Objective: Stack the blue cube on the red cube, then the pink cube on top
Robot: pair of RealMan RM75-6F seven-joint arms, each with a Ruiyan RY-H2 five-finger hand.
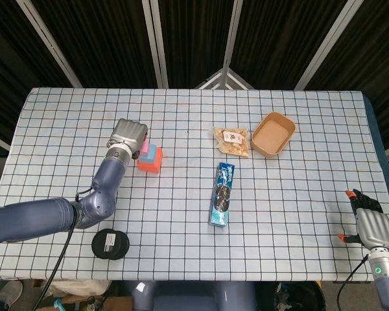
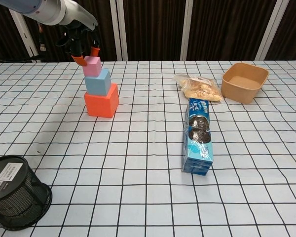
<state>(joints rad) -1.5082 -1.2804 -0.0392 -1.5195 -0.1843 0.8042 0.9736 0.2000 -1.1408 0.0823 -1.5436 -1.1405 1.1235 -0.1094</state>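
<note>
My left hand [image 2: 81, 42] pinches the pink cube [image 2: 92, 66] from above, seating it on the blue cube [image 2: 97, 81], which sits on the red cube [image 2: 101, 100] directly beneath my fingertips, so the tower stays square. My right hand [image 1: 369, 223] rests empty, fingers loosely apart.

Dark curtains [image 2: 153, 29] — checked tablecloth [image 2: 138, 148]
</note>
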